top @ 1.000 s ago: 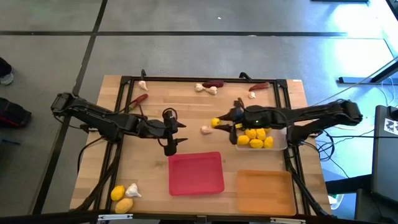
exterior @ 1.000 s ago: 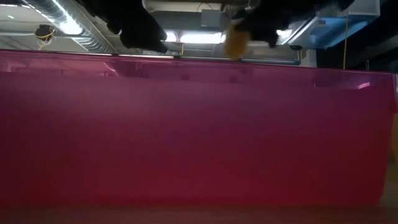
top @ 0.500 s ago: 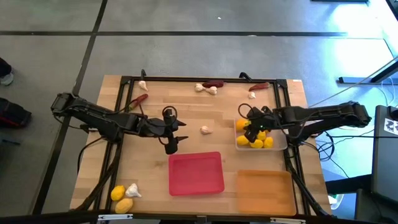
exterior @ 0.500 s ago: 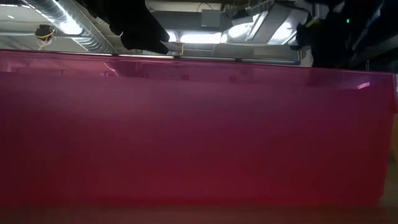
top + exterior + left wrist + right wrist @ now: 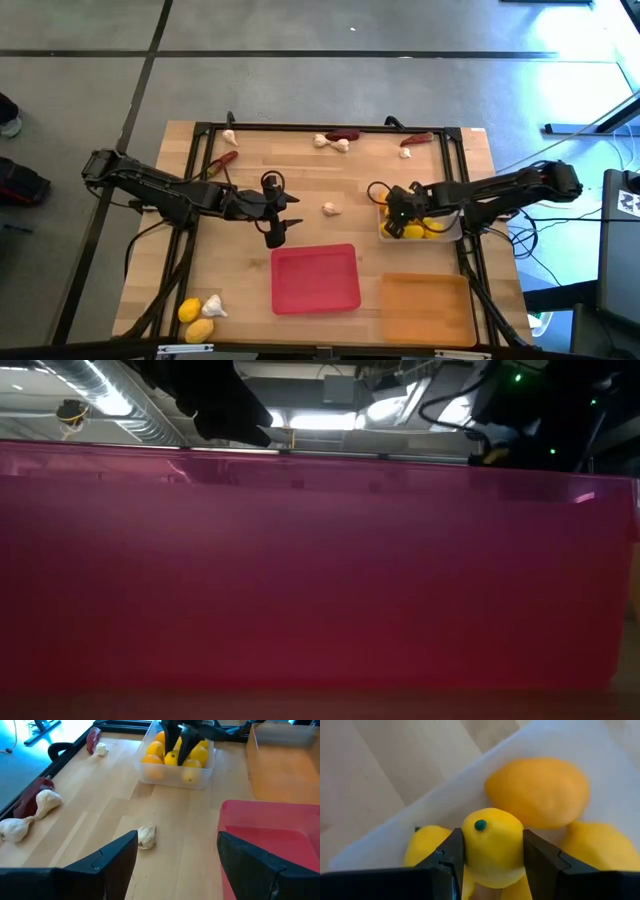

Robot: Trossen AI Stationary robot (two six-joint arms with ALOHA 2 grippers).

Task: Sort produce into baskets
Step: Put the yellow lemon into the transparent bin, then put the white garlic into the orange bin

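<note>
Down at the seven o'clock corner of the table (image 5: 330, 175) lie two lemons (image 5: 194, 320) with a garlic bulb (image 5: 214, 305) touching them. Going right, a chili (image 5: 222, 160) sits by the ten o'clock edge, with a garlic bulb (image 5: 230, 137) further out toward eleven. The left gripper (image 5: 277, 210) hangs over the middle-left of the table with its fingers spread wide and nothing between them; in its wrist view a lone garlic bulb (image 5: 146, 836) lies on the wood just ahead of it. At six o'clock from that gripper sits the red tray (image 5: 315, 278), which fills the low view as a red wall (image 5: 320, 570). At twelve o'clock on the table are two more garlic bulbs (image 5: 332, 142) beside a dark chili (image 5: 345, 134), then a garlic bulb (image 5: 405, 152) and another chili (image 5: 418, 137) toward one o'clock. The right gripper (image 5: 398, 212) is down inside the clear tray (image 5: 452, 232) at three o'clock, fingers clamped on a lemon (image 5: 492, 846) among the other lemons (image 5: 537, 792) there. The orange tray (image 5: 425, 308) sits at five o'clock
</note>
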